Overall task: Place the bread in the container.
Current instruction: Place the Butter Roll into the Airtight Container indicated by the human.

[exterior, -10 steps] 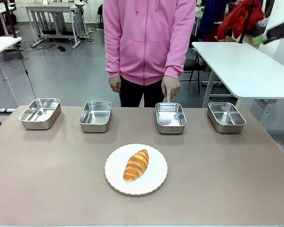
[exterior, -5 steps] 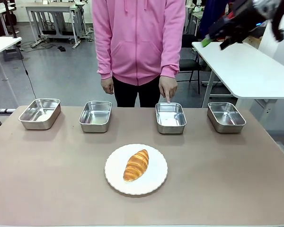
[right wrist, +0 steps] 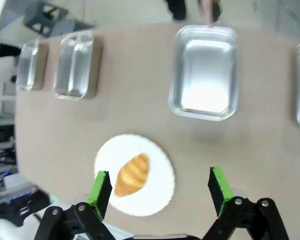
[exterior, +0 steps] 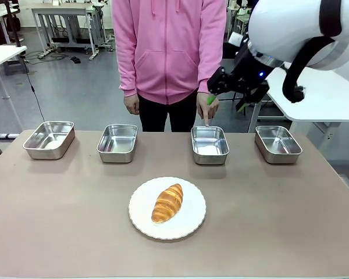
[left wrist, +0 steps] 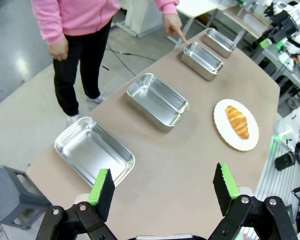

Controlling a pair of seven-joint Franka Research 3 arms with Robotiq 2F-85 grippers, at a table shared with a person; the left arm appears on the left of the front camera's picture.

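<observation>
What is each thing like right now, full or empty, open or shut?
Bread: lying on the plate.
Plate: holding the bread.
Pointed-at tray: empty.
Other three trays: empty.
Left tool: open, holding nothing.
Right tool: open, holding nothing.
Hand: pointing at a tray.

Steel trays [exterior: 49, 139]: four, all beyond the right gripper [right wrist: 158, 176] fingers. White plate [exterior: 192, 216]: one. Bread [exterior: 167, 202]: one, seen between those fingertips. Person [exterior: 168, 52]: one. Grippers: two, counting left gripper [left wrist: 163, 182].
</observation>
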